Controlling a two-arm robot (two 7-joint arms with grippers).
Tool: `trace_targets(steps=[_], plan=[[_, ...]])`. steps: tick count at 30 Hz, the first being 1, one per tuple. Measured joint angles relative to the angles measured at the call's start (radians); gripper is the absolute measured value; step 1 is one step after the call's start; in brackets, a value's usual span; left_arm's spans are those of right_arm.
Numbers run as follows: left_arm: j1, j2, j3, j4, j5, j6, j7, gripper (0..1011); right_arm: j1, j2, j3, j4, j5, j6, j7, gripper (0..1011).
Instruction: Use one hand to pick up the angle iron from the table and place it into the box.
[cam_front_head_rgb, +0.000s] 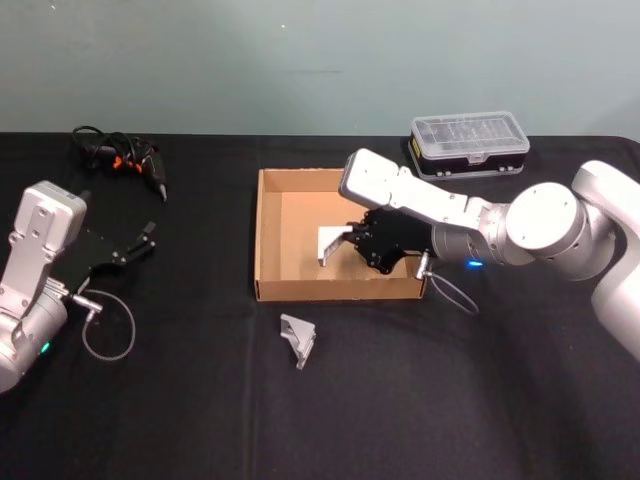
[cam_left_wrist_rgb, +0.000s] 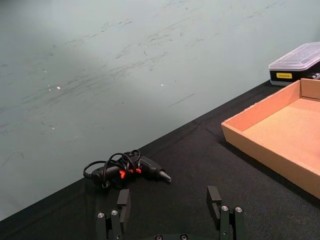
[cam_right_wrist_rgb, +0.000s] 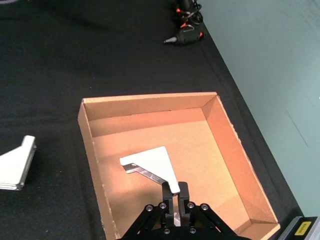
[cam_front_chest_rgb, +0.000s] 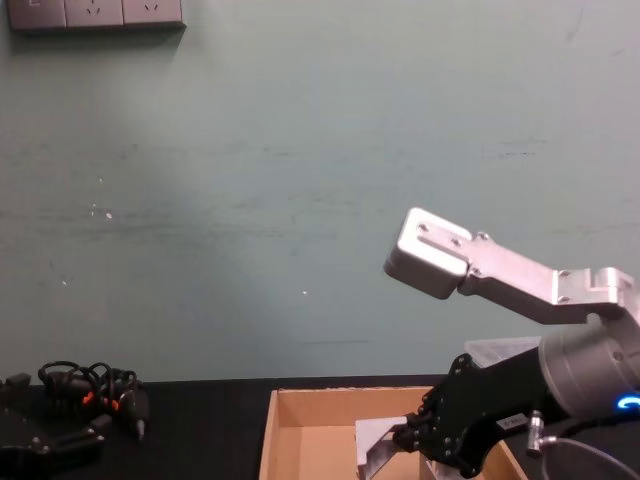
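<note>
A lab or workshop bench is indicated. A black table is set against a scuffed, pale green wall, on which sockets are mounted high up. A corded hand tool and a clear-lidded parts case are kept along the table's far edge.

Head high, looking down on table; chest low, level; wrist views close; all share box.
</note>
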Motion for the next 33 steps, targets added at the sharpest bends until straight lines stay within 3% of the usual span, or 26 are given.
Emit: trace_targets(steps=[16,20,33], plan=[[0.000,0.000,0.000,0.000,0.000,0.000,0.000,1000,0.013,-0.051,0.016,0.064,-0.048,-0.001,0.013,82],[0.000,0.000,0.000,0.000,0.000,0.000,0.000,1000,0.013,-0.054,0.019,0.066,-0.056,0.000,0.019,156],[0.000,0.000,0.000,0.000,0.000,0.000,0.000,1000,0.006,-0.060,0.039,0.073,-0.078,-0.009,0.035,595]])
